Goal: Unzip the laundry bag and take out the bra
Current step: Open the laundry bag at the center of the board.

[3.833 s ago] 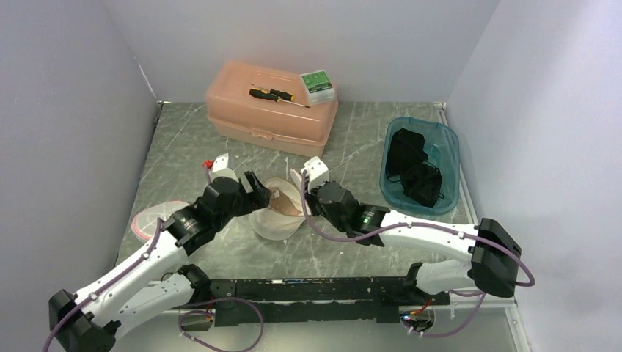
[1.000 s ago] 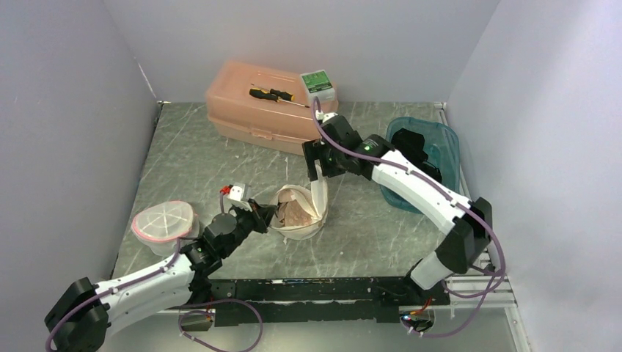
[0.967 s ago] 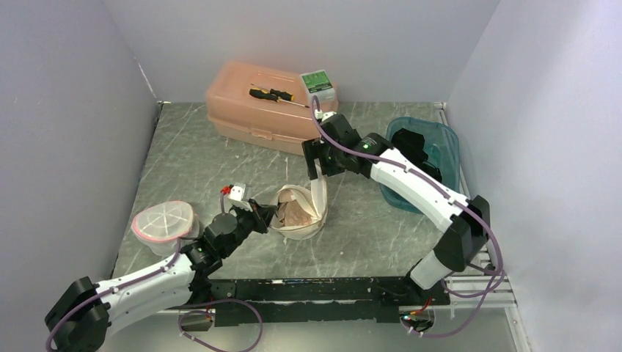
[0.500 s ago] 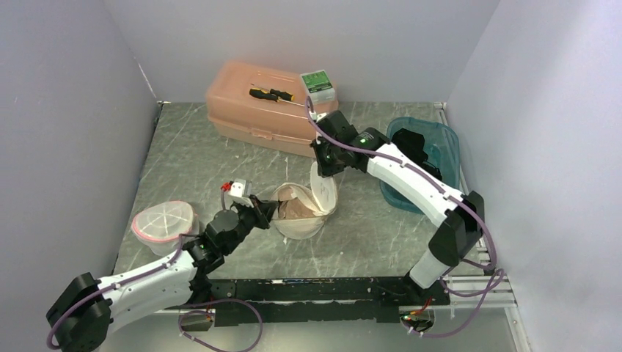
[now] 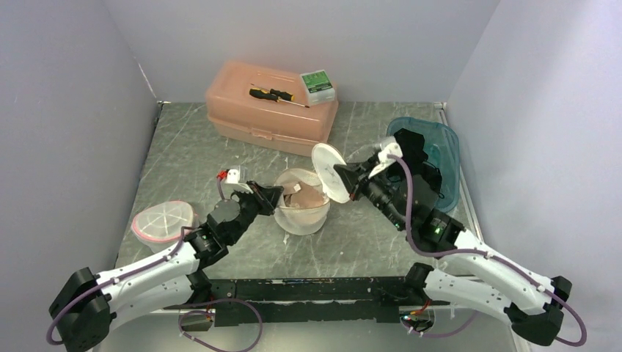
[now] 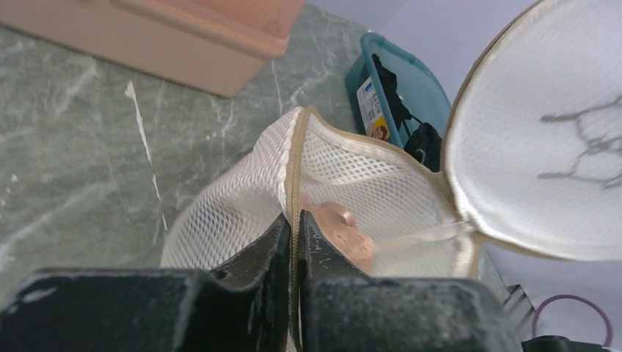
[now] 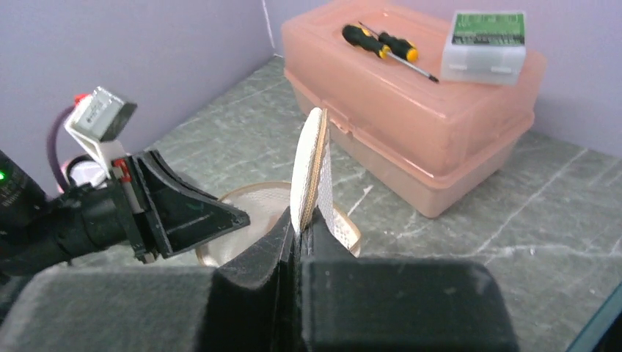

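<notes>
**Top cam:** laundry bag (image 5: 301, 220) sat mid-frame, below the pink toolbox (image 5: 268, 117). Versus a second ago, the right arm no longer arched in from the upper right. It lay low, coming from lower right. The flap (image 5: 326, 169) had gone from standing over the mouth to tipped back toward upper right, clear of it. Right gripper (image 5: 346, 180) was pinching the flap's edge. Its jaws were spread a second back, so this was a fresh re-grip. Left gripper (image 5: 275, 196) sat at the bag's left rim, about where it was. Bra (image 5: 306, 198) showed as a peach-brown lump inside the bag, uncovered.

**Left wrist:** left gripper (image 6: 293, 220) was pressed together on the tan zipper tape at the rim, lower centre, with mesh on both sides. Bra (image 6: 345, 235) was a peach patch right of centre, still in the bag. Flap (image 6: 543, 147) filled the upper right, off the mouth. Teal bin (image 6: 353, 77) was behind it, upper centre.

**Right wrist:** right gripper (image 7: 299, 227) was clamped on the flap (image 7: 312, 161), which stood edge-on at centre. Left gripper's (image 7: 242, 216) tip was at the bag rim, mid-left. Couldn't make out the bra from here.

**My read:** the zip looked done and the mouth was open. Only bra removal was left, and both grippers were busy holding fabric. One would have to let go to reach in, probably the left, since the right holds the flap open. The risk is the flap flopping back over the bra.
</notes>
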Robot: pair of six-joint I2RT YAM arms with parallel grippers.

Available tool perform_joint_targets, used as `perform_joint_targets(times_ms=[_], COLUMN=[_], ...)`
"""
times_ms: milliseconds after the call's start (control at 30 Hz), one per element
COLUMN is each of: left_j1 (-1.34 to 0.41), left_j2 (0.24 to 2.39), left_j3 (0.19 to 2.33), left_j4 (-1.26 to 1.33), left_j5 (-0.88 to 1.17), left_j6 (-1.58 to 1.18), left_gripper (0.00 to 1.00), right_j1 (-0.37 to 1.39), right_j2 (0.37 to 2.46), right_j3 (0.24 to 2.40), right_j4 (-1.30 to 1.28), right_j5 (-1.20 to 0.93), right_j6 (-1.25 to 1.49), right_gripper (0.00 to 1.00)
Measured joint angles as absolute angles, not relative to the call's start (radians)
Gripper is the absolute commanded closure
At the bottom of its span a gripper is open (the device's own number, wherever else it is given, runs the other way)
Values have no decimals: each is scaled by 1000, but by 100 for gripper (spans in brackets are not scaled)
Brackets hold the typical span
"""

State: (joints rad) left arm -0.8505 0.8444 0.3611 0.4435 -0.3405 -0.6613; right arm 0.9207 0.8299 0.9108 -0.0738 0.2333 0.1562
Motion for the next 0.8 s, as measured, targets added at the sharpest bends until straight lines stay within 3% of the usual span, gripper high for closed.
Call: perform_joint_targets(times_ms=[100, 233, 367, 567, 800], left_j1=[-850, -850, -850, -850, -830], left_j2=[868, 867, 828, 803, 1095], left_j3=[361, 384, 468, 687, 1035], left_j4=[418, 227, -43, -370, -587], left_j5=[-338, -329, -331, -338, -272], left_j6=[-720, -818, -881, -846, -679], left_gripper=[68, 31, 11, 7, 16], right_j1=[958, 1016, 1046, 1050, 1051], right_j2=[763, 716, 657, 595, 588], right_j3=[743, 566, 507, 507, 507], right_j4=[75, 143, 142, 143, 106], right_j5=[274, 287, 286, 278, 275], right_j6=[147, 138, 133, 131, 131], right_gripper=[100, 100, 100, 100, 100])
